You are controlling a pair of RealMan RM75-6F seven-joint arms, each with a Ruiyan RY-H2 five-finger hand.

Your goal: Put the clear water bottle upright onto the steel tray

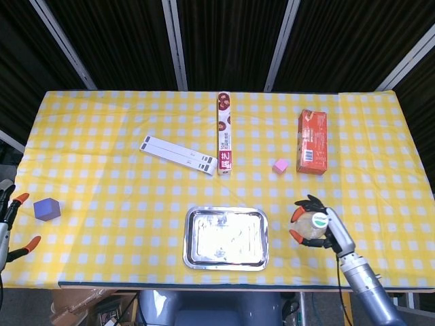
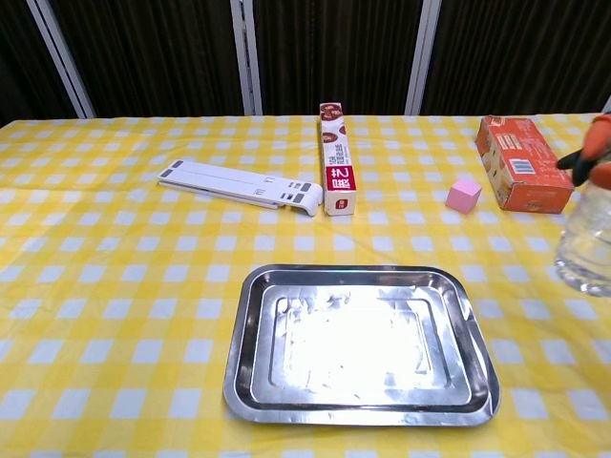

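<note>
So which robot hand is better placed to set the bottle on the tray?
The right robot hand: it grips the clear bottle beside the steel tray. The left robot hand is at the table's left edge.

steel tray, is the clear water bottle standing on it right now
No, the steel tray is bare; the right hand holds the clear water bottle beside it.

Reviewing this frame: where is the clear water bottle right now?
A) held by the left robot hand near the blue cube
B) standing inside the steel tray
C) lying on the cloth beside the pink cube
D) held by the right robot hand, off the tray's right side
D: the right robot hand grips the clear water bottle to the right of the steel tray, which holds nothing.
</note>
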